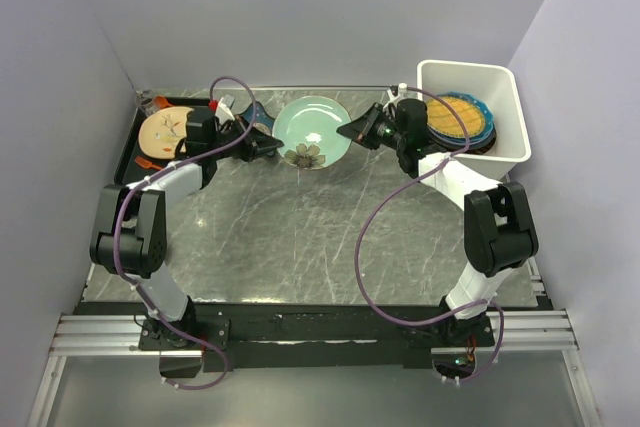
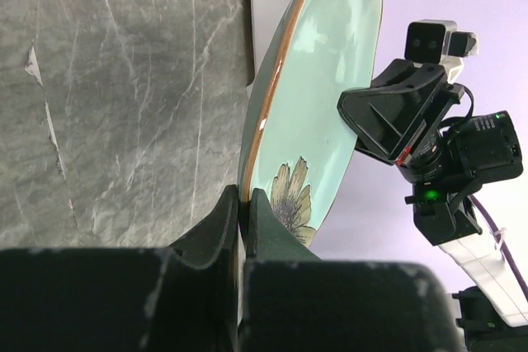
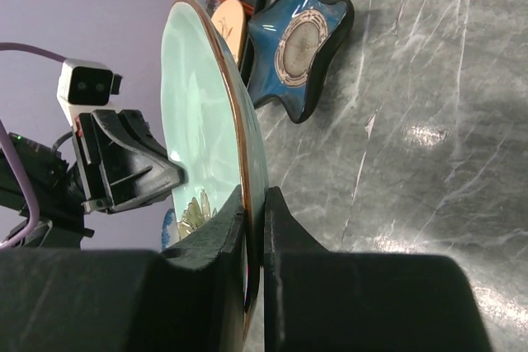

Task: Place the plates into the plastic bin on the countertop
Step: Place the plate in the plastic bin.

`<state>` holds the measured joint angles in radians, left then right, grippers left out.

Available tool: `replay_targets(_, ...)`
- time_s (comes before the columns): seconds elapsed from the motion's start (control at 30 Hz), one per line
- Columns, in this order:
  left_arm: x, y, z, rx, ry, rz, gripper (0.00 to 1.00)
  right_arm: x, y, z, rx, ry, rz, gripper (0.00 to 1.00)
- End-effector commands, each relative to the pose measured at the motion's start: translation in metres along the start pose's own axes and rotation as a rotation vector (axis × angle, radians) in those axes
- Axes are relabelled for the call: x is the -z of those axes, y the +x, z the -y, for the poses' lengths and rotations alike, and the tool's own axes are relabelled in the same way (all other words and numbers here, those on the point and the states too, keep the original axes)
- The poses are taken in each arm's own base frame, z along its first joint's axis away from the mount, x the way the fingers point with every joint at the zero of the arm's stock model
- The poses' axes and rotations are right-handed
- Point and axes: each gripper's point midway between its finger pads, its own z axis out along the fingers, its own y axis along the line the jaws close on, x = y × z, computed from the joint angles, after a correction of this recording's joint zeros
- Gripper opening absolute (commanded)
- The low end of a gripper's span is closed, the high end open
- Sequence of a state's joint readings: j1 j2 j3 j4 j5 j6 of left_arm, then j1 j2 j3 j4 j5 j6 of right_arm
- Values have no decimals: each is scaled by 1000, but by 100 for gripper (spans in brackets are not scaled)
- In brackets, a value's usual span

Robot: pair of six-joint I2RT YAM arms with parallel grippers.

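Grey veined countertop (image 1: 300, 237) lies bare just beyond the two arm bases; further out, over its far middle, both arms meet on one pale green plate (image 1: 315, 127) with a brown rim and a painted flower near its nearer edge. From the left, the left gripper (image 1: 272, 147) is pressed onto the rim beside the flower. Its own camera shows the two dark fingers (image 2: 216, 228) pinching the thin edge of the green plate (image 2: 322, 80), one on each face. From the right, the right gripper (image 1: 352, 130) has the opposite rim. In the right wrist view its claw (image 3: 254, 195) is likewise clamped on the edge, the green plate (image 3: 198, 105) seen almost edge-on between the fingers. Held between the two claws this way, the plate is tilted with its face towards the overhead camera. I cannot tell whether its low edge touches the stone. Behind and to the left, a blue star dish (image 3: 301, 39) lies on the counter, and past it a black tray (image 1: 128, 152) holds a cream plate (image 1: 165, 132) in the far left corner. Far right, the white bin (image 1: 505, 107) stands on the counter just beside the right claw; inside it an orange plate (image 1: 455, 115) with pale dots lies on top of others whose blue rims show beneath
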<state>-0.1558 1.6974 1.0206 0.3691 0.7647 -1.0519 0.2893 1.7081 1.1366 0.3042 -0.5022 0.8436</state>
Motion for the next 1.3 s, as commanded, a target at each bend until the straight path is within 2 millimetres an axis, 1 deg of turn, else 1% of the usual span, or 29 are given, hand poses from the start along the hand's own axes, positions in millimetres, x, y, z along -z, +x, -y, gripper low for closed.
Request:
replay_targets(0.0,4,-6,65,-185,179,-6,6,-1,4,-15,-1,-57,-5,1)
replay_targets(0.03,4,-7,63,-191,174,-4,13,-1,6,-15,0,-57,-9,1)
replay_targets(0.1,4,-8,63,-199,161,7,22,0,5,-16,1,-59,-7,1)
replay_targets(0.13,4,-9,59,-202,144,10,29,0,4,-16,2,-60,-4,1)
replay_targets(0.2,5,-11,59,-217,129,30,37,0,6,-16,1,-60,-8,1)
replay_targets(0.23,6,-10,58,-225,120,27,48,1,5,-16,2,-58,-6,1)
replay_targets(0.27,7,-11,59,-233,117,30,53,1,6,-16,3,-59,-7,1)
replay_targets(0.3,7,-11,57,-236,103,35,63,1,7,-16,0,-60,-8,1)
replay_targets(0.37,8,-12,54,-247,81,40,73,2,7,-15,-2,-61,-7,1)
replay_targets(0.4,8,-13,53,-261,71,47,83,2,7,-15,-2,-61,-5,1)
replay_targets(0.5,9,-16,50,-277,38,58,93,2,8,-16,2,-64,-7,1)
replay_targets(0.57,10,-16,49,-279,23,59,97,2,7,-17,2,-66,-5,0)
replay_targets(0.7,10,-16,43,-280,-8,70,99,3,6,-17,1,-65,-2,1)
replay_targets(0.8,12,-19,37,-287,-48,90,99,5,7,-18,4,-65,-2,0)
replay_targets(0.87,14,-24,34,-294,-86,122,99,6,5,-19,6,-64,3,1)
replay_targets(0.9,15,-24,30,-296,-109,128,99,7,6,-20,7,-65,2,0)
replay_targets(0.97,17,-29,29,-309,-145,160,99,8,6,-19,7,-62,2,0)
replay_targets(1.1,22,-32,23,-334,-210,193,99,10,6,-21,12,-59,4,0)
replay_targets(1.27,27,-31,20,-330,-242,212,99,17,3,-28,27,-63,13,0)
